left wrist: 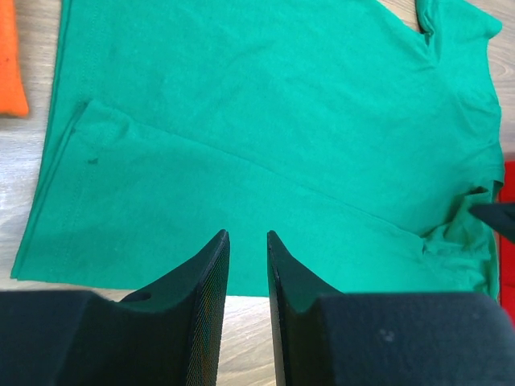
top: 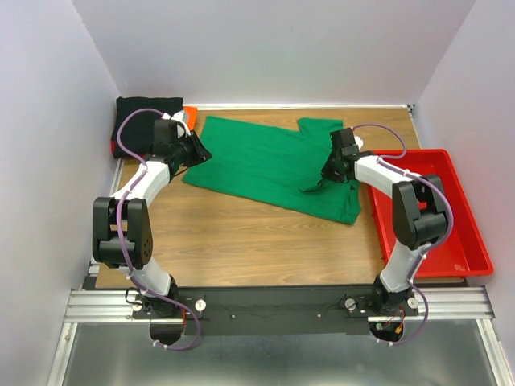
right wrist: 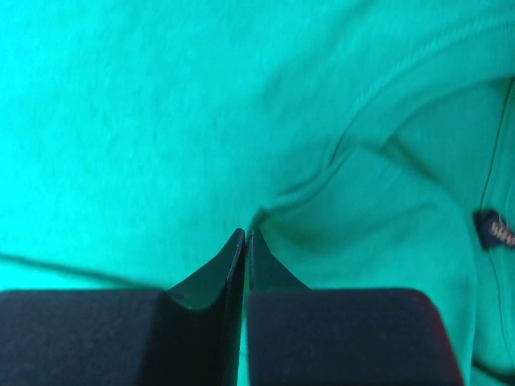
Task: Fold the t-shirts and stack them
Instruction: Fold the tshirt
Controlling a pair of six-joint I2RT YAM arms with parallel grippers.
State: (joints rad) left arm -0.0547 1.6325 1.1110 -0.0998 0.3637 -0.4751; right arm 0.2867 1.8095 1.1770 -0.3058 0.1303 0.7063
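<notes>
The bright green t-shirt [top: 265,165] lies spread flat, slanted across the middle of the table. It fills the left wrist view [left wrist: 282,121] and the right wrist view [right wrist: 161,121]. The black t-shirt [top: 145,117] lies folded at the far left corner on top of the orange-red t-shirt [top: 190,112], whose edge shows in the left wrist view [left wrist: 10,56]. My left gripper [top: 201,153] hovers at the green shirt's left edge, its jaws [left wrist: 248,233] a little apart and empty. My right gripper [top: 328,173] is shut [right wrist: 246,232] on a pinched fold of the green shirt near the collar.
A rigid red plastic tray [top: 463,233] stands at the table's right side, beside the right arm. White walls close in the left, far and right sides. Bare wood table [top: 257,241] lies between the green shirt and the arm bases.
</notes>
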